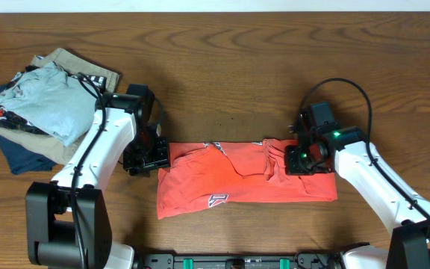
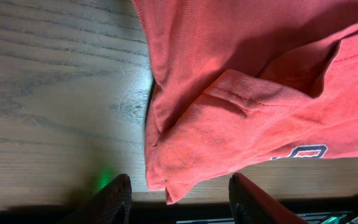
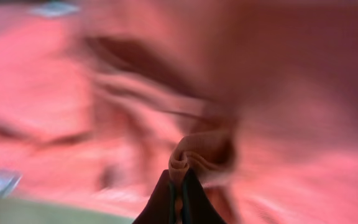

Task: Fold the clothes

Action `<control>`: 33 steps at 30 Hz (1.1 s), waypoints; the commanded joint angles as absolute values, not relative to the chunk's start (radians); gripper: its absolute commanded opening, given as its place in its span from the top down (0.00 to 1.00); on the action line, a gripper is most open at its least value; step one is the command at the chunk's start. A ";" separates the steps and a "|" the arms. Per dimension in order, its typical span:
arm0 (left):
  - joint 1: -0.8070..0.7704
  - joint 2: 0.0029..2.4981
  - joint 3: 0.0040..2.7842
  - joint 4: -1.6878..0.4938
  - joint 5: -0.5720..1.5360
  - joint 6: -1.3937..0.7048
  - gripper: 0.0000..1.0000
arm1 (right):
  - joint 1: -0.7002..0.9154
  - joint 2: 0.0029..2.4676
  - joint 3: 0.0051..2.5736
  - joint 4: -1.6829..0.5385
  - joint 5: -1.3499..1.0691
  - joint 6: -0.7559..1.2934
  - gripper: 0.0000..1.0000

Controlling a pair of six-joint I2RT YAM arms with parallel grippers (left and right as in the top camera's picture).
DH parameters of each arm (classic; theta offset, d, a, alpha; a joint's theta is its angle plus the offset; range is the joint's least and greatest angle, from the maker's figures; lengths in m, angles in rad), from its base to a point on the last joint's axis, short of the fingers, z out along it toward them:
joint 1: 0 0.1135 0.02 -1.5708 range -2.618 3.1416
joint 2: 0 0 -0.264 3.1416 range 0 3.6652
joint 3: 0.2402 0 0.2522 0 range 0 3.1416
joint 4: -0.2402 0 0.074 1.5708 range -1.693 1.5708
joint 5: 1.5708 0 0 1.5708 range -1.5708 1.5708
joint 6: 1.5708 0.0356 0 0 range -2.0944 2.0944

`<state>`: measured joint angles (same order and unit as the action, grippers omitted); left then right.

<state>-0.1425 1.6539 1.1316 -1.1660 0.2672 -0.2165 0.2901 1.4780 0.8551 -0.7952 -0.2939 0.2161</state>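
You have the large coral-red cotton T-shirt (image 1: 245,183) lying on the brown wooden table (image 1: 222,67), near the front edge. It is laid as one long flat band from left to right, with the small logo patch (image 1: 217,199) showing near its lower edge. It lies between the two arms and well apart from the pile of folded garments (image 1: 43,112) in the far left corner.

Your right gripper (image 1: 302,158) sits on the right end of the band. Its wrist view is strongly blurred, so I say this with some care: the jaws appear clenched on a small bunched pleat of the red cloth. Your left gripper (image 2: 179,200) is at the left end, low over the table. Its jaws stand apart and hold nothing. The corner of the shirt only lies in the gap between the two dark fingers (image 2: 114,199).

In my judgement the step in hand is straightening the bunched upper layer at the right end of the band. The next move asks you to lift that layer only a little and draw it flat, keeping the lower layers in place. A pinch on one pleat may drag the lower layers along.
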 commanded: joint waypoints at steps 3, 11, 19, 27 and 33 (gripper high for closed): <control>-0.144 1.659 1.118 -1.168 0.277 -0.222 0.47 | 0.341 1.473 0.850 -0.851 -0.614 -0.077 0.89; -0.144 1.659 1.118 -1.169 0.277 -0.222 0.48 | 0.384 1.473 0.850 -0.925 -0.588 -0.136 0.74; -0.144 1.659 1.118 -1.169 0.277 -0.222 0.47 | 0.363 1.463 0.892 -0.902 -0.318 0.054 0.75; -0.144 1.659 1.118 -1.162 0.276 -0.222 0.23 | 0.339 1.402 0.954 -0.849 -0.082 0.307 0.69; -0.144 1.660 1.112 -1.134 0.277 -0.222 0.18 | 0.340 1.411 0.952 -0.862 -0.082 0.315 0.68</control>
